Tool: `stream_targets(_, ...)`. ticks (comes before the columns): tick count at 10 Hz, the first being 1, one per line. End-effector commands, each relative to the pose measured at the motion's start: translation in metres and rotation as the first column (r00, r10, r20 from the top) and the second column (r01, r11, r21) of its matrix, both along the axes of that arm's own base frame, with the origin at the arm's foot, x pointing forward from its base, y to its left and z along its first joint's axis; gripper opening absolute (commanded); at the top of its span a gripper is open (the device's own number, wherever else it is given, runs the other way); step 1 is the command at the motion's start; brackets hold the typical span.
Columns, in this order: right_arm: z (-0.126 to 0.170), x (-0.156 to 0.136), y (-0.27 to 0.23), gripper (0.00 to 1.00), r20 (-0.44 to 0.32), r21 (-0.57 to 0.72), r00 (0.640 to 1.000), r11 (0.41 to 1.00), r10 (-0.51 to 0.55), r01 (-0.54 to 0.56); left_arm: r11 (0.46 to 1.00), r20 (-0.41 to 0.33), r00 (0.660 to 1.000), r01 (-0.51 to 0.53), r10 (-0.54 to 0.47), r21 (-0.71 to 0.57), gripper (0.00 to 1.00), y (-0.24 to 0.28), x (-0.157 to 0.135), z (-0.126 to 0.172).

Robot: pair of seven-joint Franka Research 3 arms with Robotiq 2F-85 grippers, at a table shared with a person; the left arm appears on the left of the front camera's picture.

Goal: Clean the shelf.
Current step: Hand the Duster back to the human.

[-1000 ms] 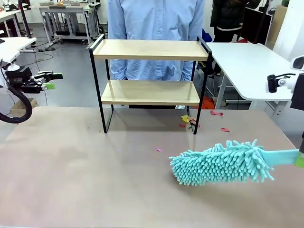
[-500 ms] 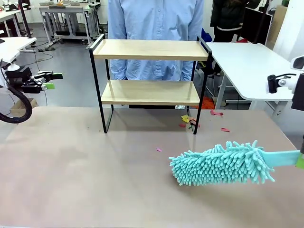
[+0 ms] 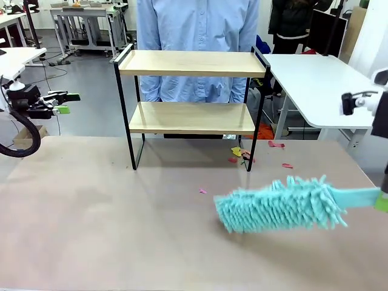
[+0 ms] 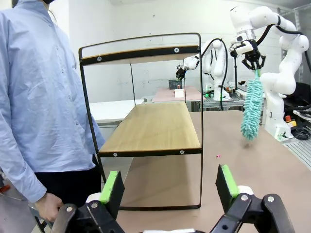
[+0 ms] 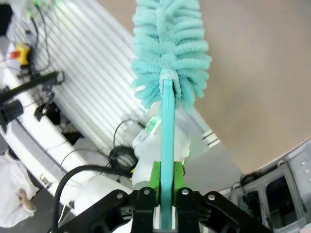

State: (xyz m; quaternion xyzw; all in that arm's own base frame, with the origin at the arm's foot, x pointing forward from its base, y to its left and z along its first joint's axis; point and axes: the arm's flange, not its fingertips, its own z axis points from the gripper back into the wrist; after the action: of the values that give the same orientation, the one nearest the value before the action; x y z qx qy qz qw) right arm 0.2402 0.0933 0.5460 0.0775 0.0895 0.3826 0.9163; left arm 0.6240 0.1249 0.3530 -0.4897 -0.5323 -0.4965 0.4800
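The shelf [image 3: 191,63], two light wooden boards in a thin black frame, stands at the table's far side; its side faces me in the left wrist view [image 4: 155,127]. A fluffy teal duster [image 3: 279,205] hangs low over the table, right of centre. My right gripper [image 3: 382,201] at the right edge is shut on its flat teal handle, and the right wrist view shows the green pads [image 5: 155,175] clamping it below the duster head [image 5: 170,43]. My left gripper [image 3: 60,103] hovers open and empty off the table's left side, fingers [image 4: 112,187] wide apart.
A person in a light blue shirt [image 3: 197,24] stands right behind the shelf, a hand [image 4: 47,206] hanging low. Small coloured paper scraps [image 3: 240,155] lie on the brown table by the shelf's right leg, one pink bit [image 3: 202,191] nearer. A white table [image 3: 315,85] stands at the right.
The duster has shifted slightly up and to the left and now looks motion-blurred. The left arm has not moved.
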Motion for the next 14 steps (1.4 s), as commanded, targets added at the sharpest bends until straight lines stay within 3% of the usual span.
stream_targets(1,0.014,0.036,-0.01,0.13,0.202,0.125,0.977,0.988,0.064,-0.091,0.999,-0.013,0.999,0.039,-0.039,0.007,1.0,-0.007,-0.027,0.026)
stream_targets(3,0.015,0.064,-0.02,0.13,0.287,0.224,0.939,0.94,0.188,-0.257,0.998,-0.006,0.998,0.066,-0.066,-0.023,1.0,-0.021,-0.075,0.037)
stream_targets(4,0.017,0.076,-0.029,0.13,0.343,0.262,0.901,0.894,0.267,-0.364,1.0,-0.011,1.0,0.029,-0.029,-0.008,1.0,-0.03,-0.108,0.041)
stream_targets(8,0.002,0.123,-0.045,0.13,0.464,0.366,0.767,0.693,0.443,-0.621,0.995,-0.025,0.996,-0.087,0.085,-0.056,1.0,-0.057,-0.224,0.039)
stream_targets(9,-0.006,0.132,-0.046,0.13,0.499,0.372,0.731,0.647,0.466,-0.666,0.992,-0.044,0.992,-0.122,0.121,-0.037,1.0,-0.07,-0.24,0.035)
stream_targets(11,-0.02,0.144,-0.045,0.13,0.529,0.326,0.656,0.585,0.539,-0.743,0.996,-0.068,0.994,-0.087,0.086,-0.007,1.0,-0.101,-0.254,0.023)
stream_targets(13,-0.024,0.148,-0.041,0.13,0.51,0.345,0.684,0.605,0.521,-0.718,0.996,-0.117,0.991,-0.051,0.059,0.067,1.0,-0.119,-0.258,0.014)
stream_targets(14,-0.028,0.141,-0.041,0.13,0.507,0.322,0.674,0.607,0.537,-0.726,0.997,-0.085,0.993,-0.077,0.079,0.017,1.0,-0.099,-0.26,0.013)
